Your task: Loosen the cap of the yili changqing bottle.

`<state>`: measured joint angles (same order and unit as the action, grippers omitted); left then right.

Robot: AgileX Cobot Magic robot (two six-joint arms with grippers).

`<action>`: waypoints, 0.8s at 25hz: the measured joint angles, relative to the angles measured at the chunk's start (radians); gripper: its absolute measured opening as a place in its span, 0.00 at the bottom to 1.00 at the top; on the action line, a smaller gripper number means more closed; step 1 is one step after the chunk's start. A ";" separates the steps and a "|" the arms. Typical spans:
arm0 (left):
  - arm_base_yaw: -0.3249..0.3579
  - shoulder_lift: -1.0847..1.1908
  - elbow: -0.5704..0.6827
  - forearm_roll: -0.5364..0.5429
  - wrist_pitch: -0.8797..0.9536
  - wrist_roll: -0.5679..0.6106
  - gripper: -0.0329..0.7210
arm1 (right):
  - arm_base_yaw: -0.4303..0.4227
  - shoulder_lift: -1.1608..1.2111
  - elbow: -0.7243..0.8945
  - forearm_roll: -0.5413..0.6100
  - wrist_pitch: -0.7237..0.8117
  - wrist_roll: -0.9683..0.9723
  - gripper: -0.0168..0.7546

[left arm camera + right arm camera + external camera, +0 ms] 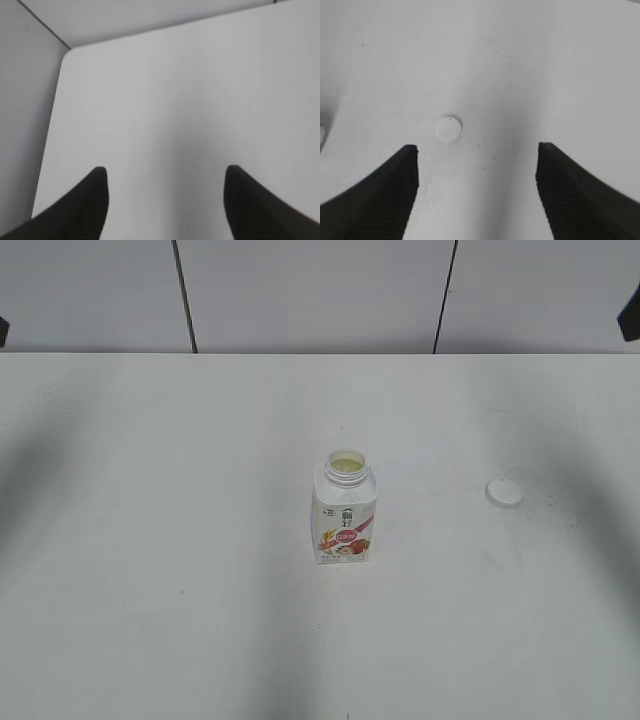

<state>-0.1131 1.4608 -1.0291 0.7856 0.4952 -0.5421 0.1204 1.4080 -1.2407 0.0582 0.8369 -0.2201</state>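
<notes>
Two task items lie before you on the exterior view. Item one, the bottle (344, 516): small, squat, white plastic, squarish body narrowing to a wide round threaded neck; it stands upright near the middle of the table (150, 540). Its mouth is uncovered and you can see pale yellowish contents inside. Its front label is red-pink with fruit and grain artwork and dark characters. Item two, the cap (505, 492): a small round white plastic disc, lying flat on the table well apart from the bottle, to its right and slightly further back. The table surface is matte white with soft grey shadows across it; behind it you see pale wall panels split by dark seams. Only a dark tip of each gripper appears in this view, at the left and right edges.

Left wrist view: the left gripper (165, 200) shows you two dark fingers (92, 210) with a fine ribbed texture and rounded tips, spread wide with nothing between them. Below lies a bare rounded corner of the white table; neither bottle nor cap is seen here.

Right wrist view: the right gripper (477, 187) has the same dark ribbed fingers (570, 195), set wide apart and holding nothing. The cap (448, 129) sits on the table just beyond the fingertips, nearer the finger on the picture's left, touching neither. Faint scuffs mark the surface around it.
</notes>
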 joint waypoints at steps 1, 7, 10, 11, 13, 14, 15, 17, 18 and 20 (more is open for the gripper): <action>0.000 -0.027 0.000 -0.073 0.039 0.074 0.64 | 0.000 -0.013 0.000 -0.018 0.037 0.000 0.77; 0.000 -0.161 0.000 -0.442 0.361 0.397 0.64 | 0.000 -0.082 0.000 -0.053 0.254 0.000 0.77; 0.000 -0.219 0.000 -0.526 0.514 0.471 0.64 | 0.000 -0.123 0.000 -0.053 0.353 0.000 0.77; 0.000 -0.239 0.000 -0.544 0.560 0.481 0.64 | 0.000 -0.137 0.000 -0.058 0.366 0.000 0.77; 0.000 -0.276 0.000 -0.567 0.628 0.495 0.64 | 0.000 -0.164 0.000 -0.053 0.373 0.008 0.77; 0.000 -0.296 0.000 -0.577 0.658 0.497 0.64 | 0.000 -0.179 0.000 -0.052 0.373 0.019 0.77; 0.000 -0.317 0.000 -0.587 0.678 0.499 0.64 | 0.000 -0.194 0.000 -0.050 0.373 0.029 0.77; 0.000 -0.355 0.000 -0.614 0.711 0.501 0.64 | 0.000 -0.232 0.000 -0.041 0.375 0.038 0.77; 0.000 -0.376 0.000 -0.630 0.718 0.501 0.64 | 0.000 -0.251 0.000 -0.034 0.376 0.041 0.77; 0.000 -0.415 0.004 -0.665 0.720 0.501 0.64 | 0.000 -0.289 0.006 -0.020 0.376 0.044 0.77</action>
<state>-0.1131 1.0459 -1.0249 0.1211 1.2153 -0.0410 0.1204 1.1188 -1.2350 0.0380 1.2129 -0.1761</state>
